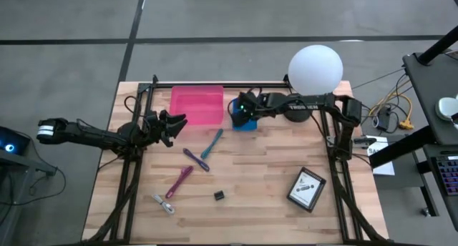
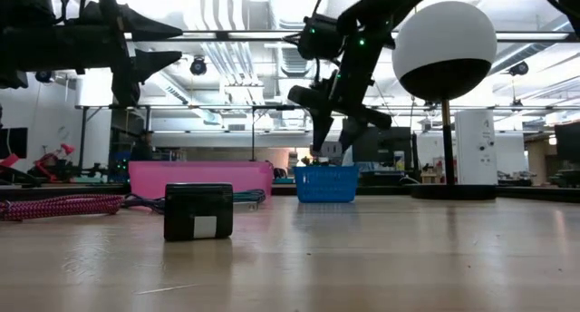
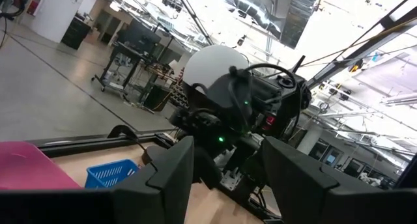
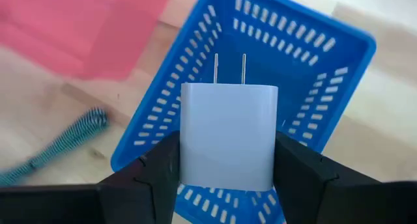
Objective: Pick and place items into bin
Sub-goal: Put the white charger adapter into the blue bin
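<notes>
Right gripper (image 4: 225,178) pinching white plug (image 4: 228,136) over blue basket (image 4: 326,74) near table's (image 1: 265,203) far edge, pink bin (image 1: 196,105) beside; left gripper (image 1: 175,124) spread, empty.

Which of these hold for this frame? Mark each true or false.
1. The right gripper holds a white plug-in charger between its jaws. True.
2. The charger hangs over the pink bin. False: it is over the blue basket.
3. The left gripper grips a teal pen. False: its jaws are open and hold nothing.
4. The teal pen lies on the table. True.
5. The blue basket already holds several items. False: what shows of its inside looks empty.
</notes>
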You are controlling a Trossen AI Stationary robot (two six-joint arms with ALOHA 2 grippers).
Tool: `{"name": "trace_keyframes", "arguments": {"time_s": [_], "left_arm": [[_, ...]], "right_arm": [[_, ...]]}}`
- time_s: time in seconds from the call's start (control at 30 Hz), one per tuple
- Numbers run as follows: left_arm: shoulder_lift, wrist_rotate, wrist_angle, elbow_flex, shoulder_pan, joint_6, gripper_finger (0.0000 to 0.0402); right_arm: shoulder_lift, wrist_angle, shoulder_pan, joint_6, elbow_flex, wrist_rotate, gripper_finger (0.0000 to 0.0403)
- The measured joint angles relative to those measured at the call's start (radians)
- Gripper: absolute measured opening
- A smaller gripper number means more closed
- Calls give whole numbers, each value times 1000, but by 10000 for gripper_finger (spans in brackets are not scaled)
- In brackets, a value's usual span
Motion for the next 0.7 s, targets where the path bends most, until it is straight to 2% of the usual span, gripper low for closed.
{"name": "trace_keyframes", "arguments": {"time_s": [0.3, 0.5, 0.7], "left_arm": [[0, 0, 0, 0, 0, 0, 169], [0, 0, 0, 0, 0, 0, 169], [0, 0, 0, 0, 0, 0, 169]], "right_arm": [[0, -7, -9, 95, 2, -53, 184], [0, -20, -10, 81, 1, -50, 187], [0, -29, -6, 21, 0, -51, 215]]}}
